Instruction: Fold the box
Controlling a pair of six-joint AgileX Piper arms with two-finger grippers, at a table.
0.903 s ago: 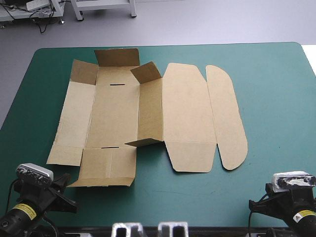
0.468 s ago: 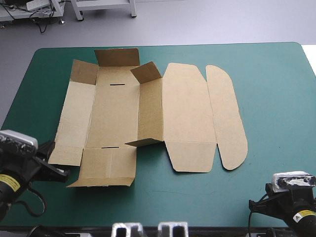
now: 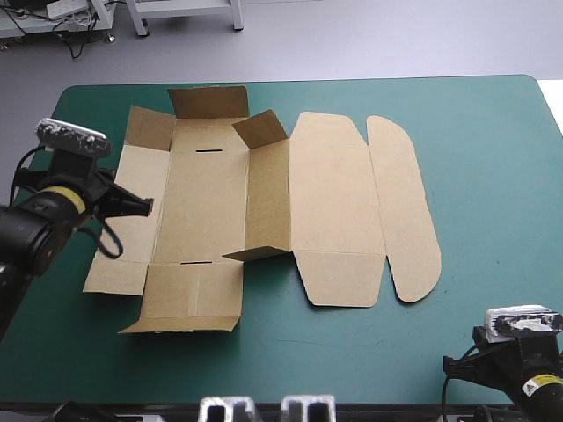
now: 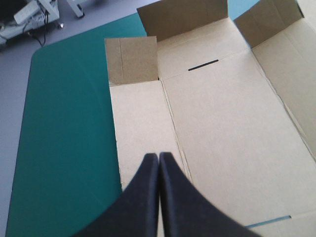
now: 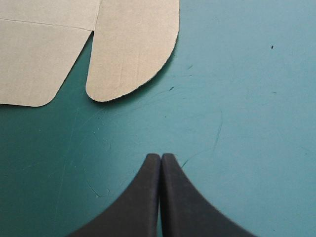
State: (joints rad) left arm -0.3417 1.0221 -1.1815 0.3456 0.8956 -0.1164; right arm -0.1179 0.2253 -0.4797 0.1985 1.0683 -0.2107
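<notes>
Left gripper (image 3: 148, 207), black fingers pressed together and holding nothing, poised above the left side panel of the box (image 3: 264, 202), near the table's (image 3: 493, 176) left edge. Right gripper (image 5: 161, 157), likewise closed and empty, low at the near right corner, well apart from the box. Brown sheet mostly flat across the table's middle: far end flaps and one long wall partly raised, lid and rounded flap flat to the right. Barely begun, by the look of it; walls yet to be stood up and tucked.
</notes>
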